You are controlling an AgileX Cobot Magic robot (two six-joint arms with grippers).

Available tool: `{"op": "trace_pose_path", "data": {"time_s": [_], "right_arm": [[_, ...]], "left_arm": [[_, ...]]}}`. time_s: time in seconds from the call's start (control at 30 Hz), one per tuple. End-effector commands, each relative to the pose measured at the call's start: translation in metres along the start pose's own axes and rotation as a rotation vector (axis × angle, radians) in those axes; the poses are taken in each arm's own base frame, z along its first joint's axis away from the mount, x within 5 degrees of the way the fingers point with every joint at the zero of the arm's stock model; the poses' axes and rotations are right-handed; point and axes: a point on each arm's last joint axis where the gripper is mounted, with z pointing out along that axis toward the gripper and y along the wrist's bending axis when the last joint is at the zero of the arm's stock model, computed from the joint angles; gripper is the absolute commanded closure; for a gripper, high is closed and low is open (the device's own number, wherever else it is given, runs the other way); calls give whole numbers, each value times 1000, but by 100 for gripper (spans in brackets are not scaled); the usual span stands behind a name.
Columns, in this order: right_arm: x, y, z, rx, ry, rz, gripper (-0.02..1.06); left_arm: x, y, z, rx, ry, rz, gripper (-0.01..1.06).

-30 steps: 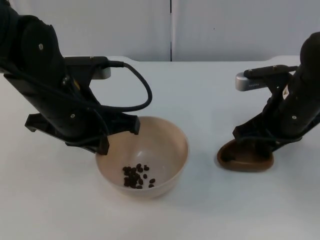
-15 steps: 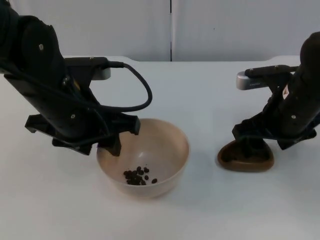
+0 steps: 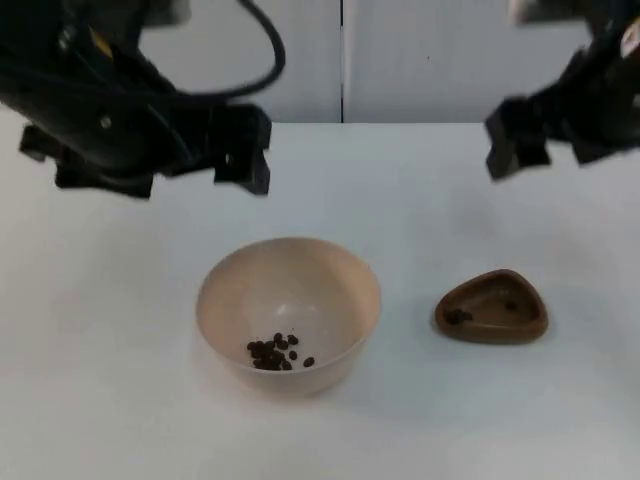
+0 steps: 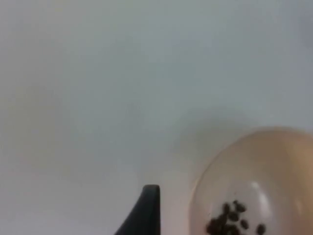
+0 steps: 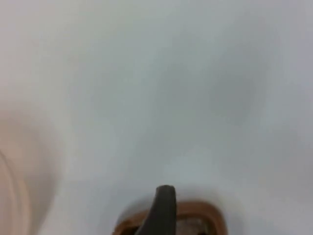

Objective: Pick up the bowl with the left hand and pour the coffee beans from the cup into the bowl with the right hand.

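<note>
Both pincers hang high and hold nothing, left gripper (image 3: pixel 235 160) and right gripper (image 3: pixel 510 150), though I cannot tell how wide their fingers are, so they should keep clear of the bowl (image 3: pixel 288 312) with its coffee beans (image 3: pixel 276 353) and the brown cup (image 3: pixel 491 307) nearby on the table (image 3: pixel 120 400).

Two black blocky arms (image 3: pixel 140 130), tapered black fingertips (image 4: pixel 146 210)
</note>
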Motion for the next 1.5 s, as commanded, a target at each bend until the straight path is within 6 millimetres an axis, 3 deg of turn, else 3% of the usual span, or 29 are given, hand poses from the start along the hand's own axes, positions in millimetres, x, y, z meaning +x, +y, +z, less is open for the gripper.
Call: {"op": "trace_pose_path", "data": {"time_s": [0.0,0.1,0.13,0.27,0.3,0.5,0.87,1.23,1.47], "right_arm": [[-8,0,-25,0,-54,-24,29],[-19,3,-81,-11,-175,-41,29],[-19,3,-81,-11,-175,-41,29],[-22,2,-133,-17,-285,-47,29],[-22,2,-133,-17,-285,-47,29],[-14,-1,-178,-16,-342,-41,29],[14,-5,-205,-19,-378,-38,29],[70,-10,-224,-20,-396,-37,29],[109,-14,-246,-24,-474,-34,29]], "left_arm": [[-6,-2,-17,16,-59,-2,14],[-14,-6,-52,43,-157,44,14],[-14,-6,-52,43,-157,44,14],[-19,-10,-88,70,-263,58,14],[-19,-10,-88,70,-263,58,14],[-19,-13,-128,96,-370,96,14],[-8,-12,-152,95,-366,171,14],[23,-5,-172,99,-371,181,14],[46,0,-195,110,-428,194,14]]}}
